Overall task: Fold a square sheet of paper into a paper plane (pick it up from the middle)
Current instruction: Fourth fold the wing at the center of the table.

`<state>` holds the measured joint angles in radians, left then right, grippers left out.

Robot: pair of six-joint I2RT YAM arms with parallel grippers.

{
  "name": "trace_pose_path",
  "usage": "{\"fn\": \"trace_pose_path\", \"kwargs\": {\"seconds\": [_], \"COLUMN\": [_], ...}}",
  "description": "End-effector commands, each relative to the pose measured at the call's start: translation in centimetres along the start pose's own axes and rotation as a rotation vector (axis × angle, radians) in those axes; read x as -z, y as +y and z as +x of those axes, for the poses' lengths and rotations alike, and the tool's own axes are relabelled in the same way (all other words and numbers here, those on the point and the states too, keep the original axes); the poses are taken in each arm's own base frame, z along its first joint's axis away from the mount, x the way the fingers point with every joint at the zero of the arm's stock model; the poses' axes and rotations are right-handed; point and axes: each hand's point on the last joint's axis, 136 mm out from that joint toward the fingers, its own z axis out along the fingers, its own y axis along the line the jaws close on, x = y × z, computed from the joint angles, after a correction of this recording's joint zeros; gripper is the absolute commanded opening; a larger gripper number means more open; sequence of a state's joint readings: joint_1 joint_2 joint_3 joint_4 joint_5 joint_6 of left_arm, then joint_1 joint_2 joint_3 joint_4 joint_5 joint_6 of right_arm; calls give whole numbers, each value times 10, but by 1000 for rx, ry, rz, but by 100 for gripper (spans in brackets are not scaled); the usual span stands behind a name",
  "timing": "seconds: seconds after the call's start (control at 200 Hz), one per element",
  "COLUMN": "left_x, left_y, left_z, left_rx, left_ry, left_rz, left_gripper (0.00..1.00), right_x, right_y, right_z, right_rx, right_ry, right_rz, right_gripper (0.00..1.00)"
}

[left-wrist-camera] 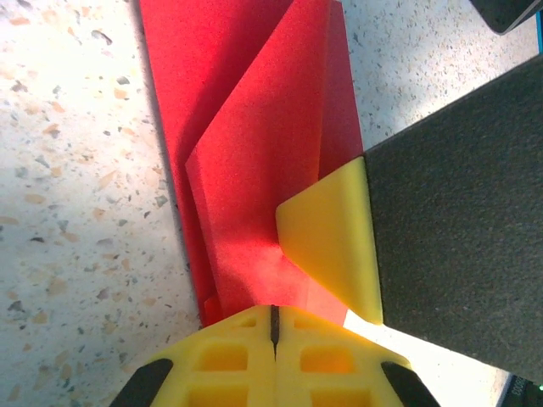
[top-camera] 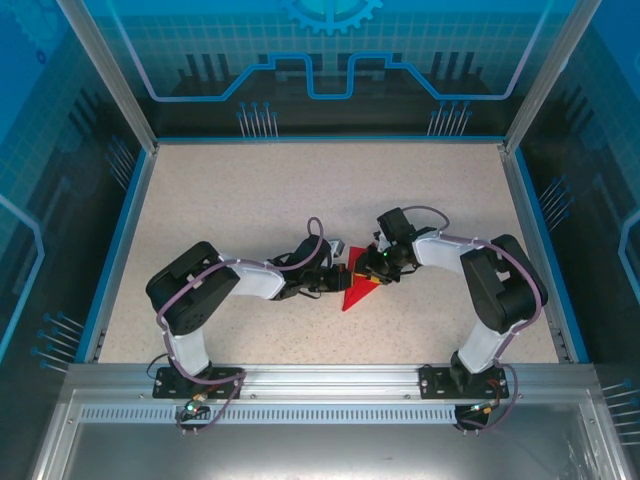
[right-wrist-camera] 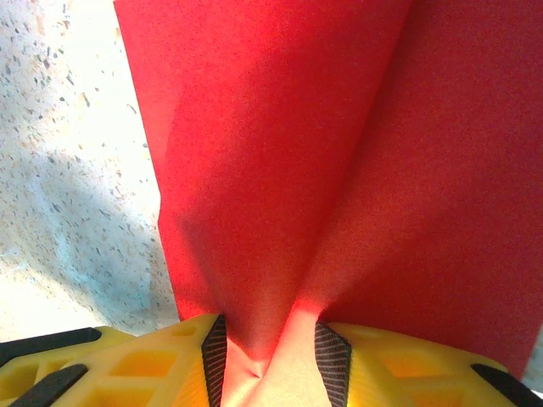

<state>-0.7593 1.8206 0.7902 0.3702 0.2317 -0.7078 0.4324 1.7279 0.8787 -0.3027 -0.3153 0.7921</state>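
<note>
1. A thin bright red paper sheet (top-camera: pixel 352 292), folded into a pointed wedge, lies near the middle of the speckled beige bench (top-camera: pixel 250 200), between the two arms.
2. The left gripper (top-camera: pixel 337 277) reaches the red paper sheet from the left, and the right gripper (top-camera: pixel 372 270) reaches it from the right. The two are just beside each other over the sheet.
3. In the left wrist view the left gripper (left-wrist-camera: pixel 273 315) has its yellow jaws pressed fully together, with only a thin seam between them. The near edge of the red paper sheet (left-wrist-camera: pixel 254 127) runs in at their tips, nipped there.
4. In that view a yellow-tipped finger (left-wrist-camera: pixel 327 246) of the right gripper, black behind the tip, rests on the folded layers. The bench (left-wrist-camera: pixel 76 212) shows at the left.
5. In the right wrist view the right gripper (right-wrist-camera: pixel 270 360) stands partly closed. A raised ridge of the red paper sheet (right-wrist-camera: pixel 280 153) lies between its parted dark pads, and the sheet fans out above it.
</note>
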Motion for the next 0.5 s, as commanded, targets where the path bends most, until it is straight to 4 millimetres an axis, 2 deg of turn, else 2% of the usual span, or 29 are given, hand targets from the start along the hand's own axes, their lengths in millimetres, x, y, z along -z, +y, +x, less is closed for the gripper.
{"fn": "trace_pose_path", "kwargs": {"seconds": [0.0,0.495], "left_x": [2,-1], "left_y": [3,9], "left_z": [1,5], "left_rx": [-12,-15], "left_ry": [-2,12], "left_rz": [-31,-52], "left_gripper": [3,3], "right_x": [-25,-28], "right_y": [-61,-65], "right_z": [25,27], "right_rx": [-57,-62], "right_ry": [69,88], "right_rz": [229,258], "right_gripper": [40,41]}}
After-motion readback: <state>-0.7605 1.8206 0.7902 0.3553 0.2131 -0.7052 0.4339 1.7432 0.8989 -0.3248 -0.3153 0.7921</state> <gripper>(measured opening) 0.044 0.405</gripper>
